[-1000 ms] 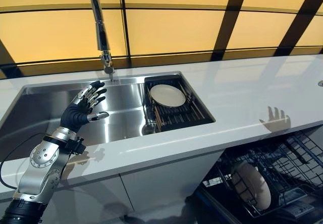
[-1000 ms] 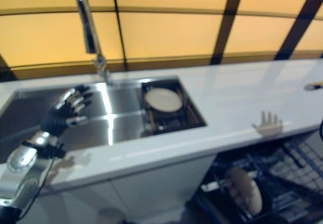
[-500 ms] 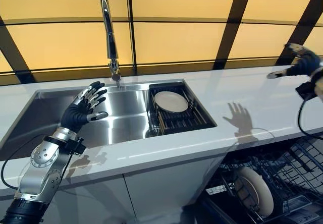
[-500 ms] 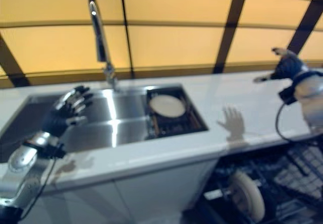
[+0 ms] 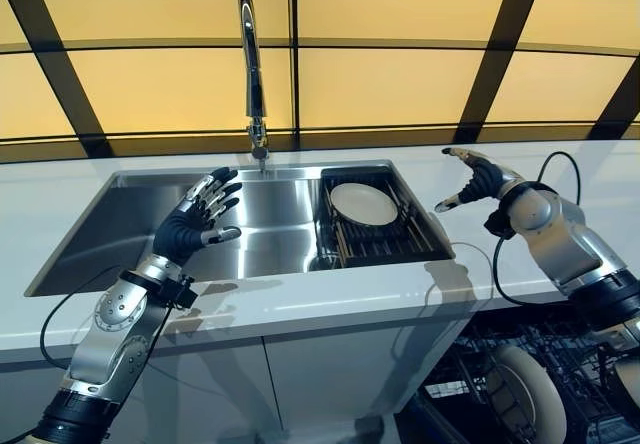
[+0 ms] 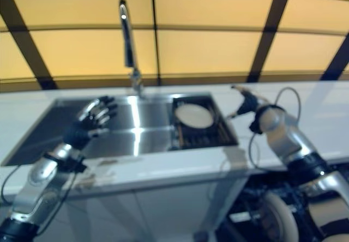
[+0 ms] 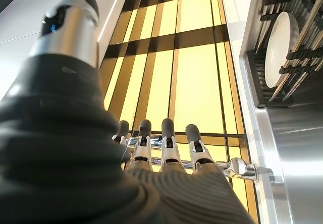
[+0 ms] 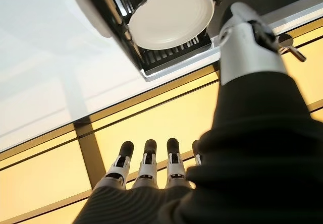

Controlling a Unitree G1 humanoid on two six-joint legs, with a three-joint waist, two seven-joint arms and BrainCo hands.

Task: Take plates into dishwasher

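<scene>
Change: my right hand has swung in from far along the counter and now hangs over the white counter just beside the black drying rack; my view has also shifted, so the sink only looks displaced.
Meaning: I judge this as the reach for the next plate, grasp not yet begun.
Right hand: fingers spread and relaxed, holding and touching nothing.
Left hand: my left hand hovers above the steel sink basin, to the left of the rack, fingers loosely spread, empty.
Plate: the white plate lies in the rack, untouched.
Dishwasher: another plate stands in the open dishwasher rack below the counter.
</scene>
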